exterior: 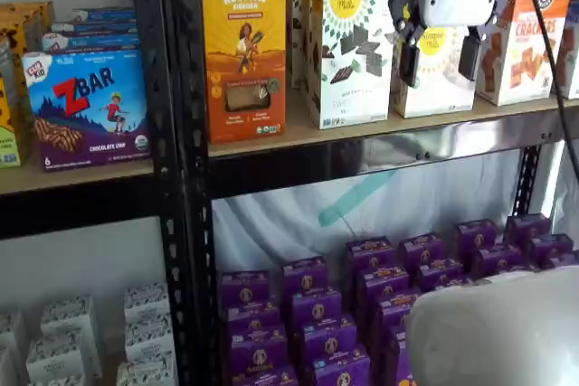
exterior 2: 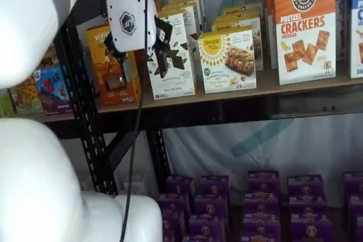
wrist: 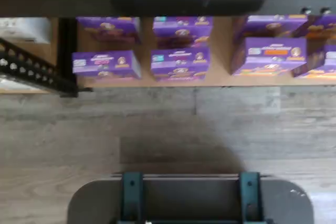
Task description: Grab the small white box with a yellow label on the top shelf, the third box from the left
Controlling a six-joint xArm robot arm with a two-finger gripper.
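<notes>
Claw (exterior 2: pixel 139 55) open, empty, hanging before the top shelf (exterior 2: pixel 238 92). Small white box (exterior 2: pixel 228 60) stands right of the chocolate-picture box (exterior 2: pixel 172 66). Risk: claw may take that taller neighbour instead, or topple it.

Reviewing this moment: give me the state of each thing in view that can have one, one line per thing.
gripper: in front of the top shelf, fingers apart, nothing between them.
small white box: upright on the top shelf, not gripped.
taller white box: upright, untouched.
orange Revival box: upright at the shelf's front edge.
purple boxes: upright in rows on the lower level.
</notes>
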